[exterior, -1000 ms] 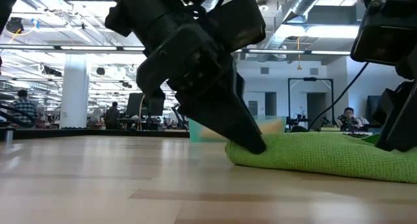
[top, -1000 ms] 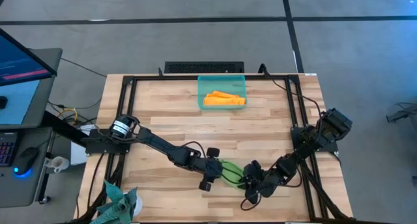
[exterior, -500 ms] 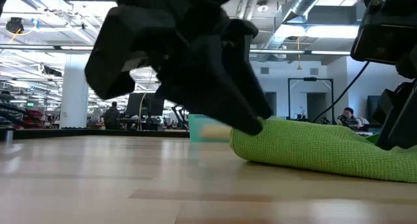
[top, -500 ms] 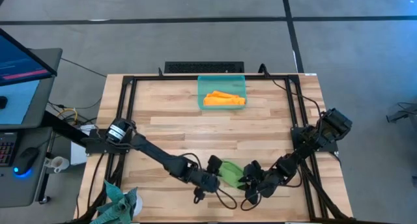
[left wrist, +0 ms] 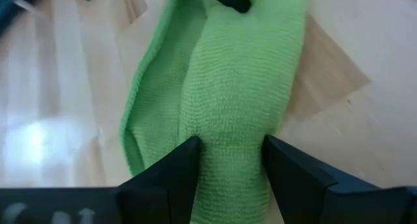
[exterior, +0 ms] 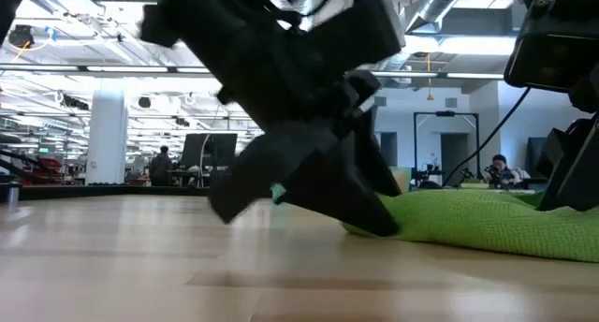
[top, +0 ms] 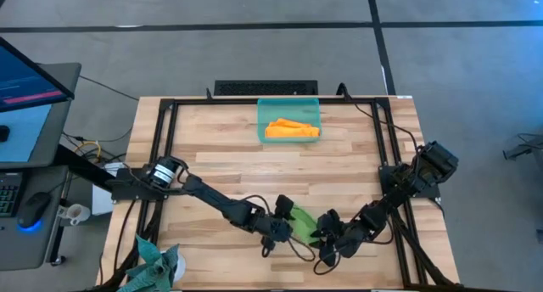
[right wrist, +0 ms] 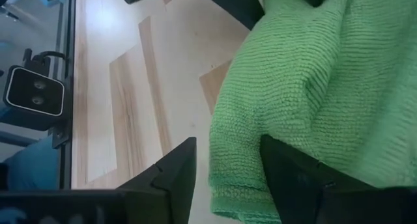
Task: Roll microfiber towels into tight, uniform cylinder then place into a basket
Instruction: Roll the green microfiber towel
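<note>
The lime green towel (top: 302, 222), folded into a thick bundle, lies on the wooden table near its front edge, between my two grippers. My left gripper (top: 286, 223) is at the bundle's left end and is shut on it. My right gripper (top: 321, 234) is at its right end and is half open around it. The orange towel (top: 291, 129) lies bunched inside the teal-green basket (top: 262, 122) at the table's far middle. My left gripper pinches the bundle's left end (left wrist: 229, 160) between its two fingers, several layers thick. The fingers (exterior: 370, 210) slant down from the table's left. The towel lies on the table. My right gripper has the towel's right end (right wrist: 236, 160) between its fingers, at a rounded fold that lies on the table.
A black metal frame (top: 161, 148) runs around the tabletop. A dark teal-grey cloth (top: 154, 263) lies at the near left corner. Bare wood (top: 254, 169) lies between the towel and the basket. A desk with a monitor (top: 25, 88) stands to the table's left.
My left gripper has stayed on the green towel's left end and has tipped and turned about it, swinging toward the near edge and then back toward the right. That end rose a little, then settled flatter on the table. My right gripper has kept still.
</note>
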You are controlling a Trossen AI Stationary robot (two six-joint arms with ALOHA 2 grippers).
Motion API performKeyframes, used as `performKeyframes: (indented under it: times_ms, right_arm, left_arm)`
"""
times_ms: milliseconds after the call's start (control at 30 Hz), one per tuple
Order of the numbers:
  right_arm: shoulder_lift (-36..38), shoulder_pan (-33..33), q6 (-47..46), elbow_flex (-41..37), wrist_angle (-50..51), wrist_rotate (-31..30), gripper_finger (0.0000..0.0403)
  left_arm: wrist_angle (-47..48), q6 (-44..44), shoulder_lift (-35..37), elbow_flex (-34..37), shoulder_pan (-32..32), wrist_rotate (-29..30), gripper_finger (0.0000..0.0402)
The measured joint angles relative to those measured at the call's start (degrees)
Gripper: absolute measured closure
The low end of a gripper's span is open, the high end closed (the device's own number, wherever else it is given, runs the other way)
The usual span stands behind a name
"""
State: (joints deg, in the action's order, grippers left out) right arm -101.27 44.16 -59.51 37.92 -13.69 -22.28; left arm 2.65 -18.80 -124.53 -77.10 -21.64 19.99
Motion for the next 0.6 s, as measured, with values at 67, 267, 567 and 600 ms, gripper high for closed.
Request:
performKeyframes:
  times_ms: [67, 267, 567, 600]
  right_arm:
    - [0.00, 0.09, 0.02, 0.01, -0.14, 0.02, 0.0205]
    - [0.02, -0.40, 3.30, 0.01, -0.20, 1.05, 0.0202]
    - [0.02, -1.51, 8.64, 0.01, -1.03, 2.09, 0.0219]
    - [0.02, -1.51, 9.00, 0.01, -0.99, 2.01, 0.0222]
  left_arm:
    - [0.18, 1.72, -0.88, 0.00, 0.61, -3.51, 0.0235]
    - [1.57, 14.45, -1.50, -0.12, 1.66, -8.09, 0.0236]
    - [2.13, 27.15, -1.09, -0.07, 1.26, -13.62, 0.0339]
    - [2.13, 28.66, -1.07, -0.06, 1.24, -14.27, 0.0353]
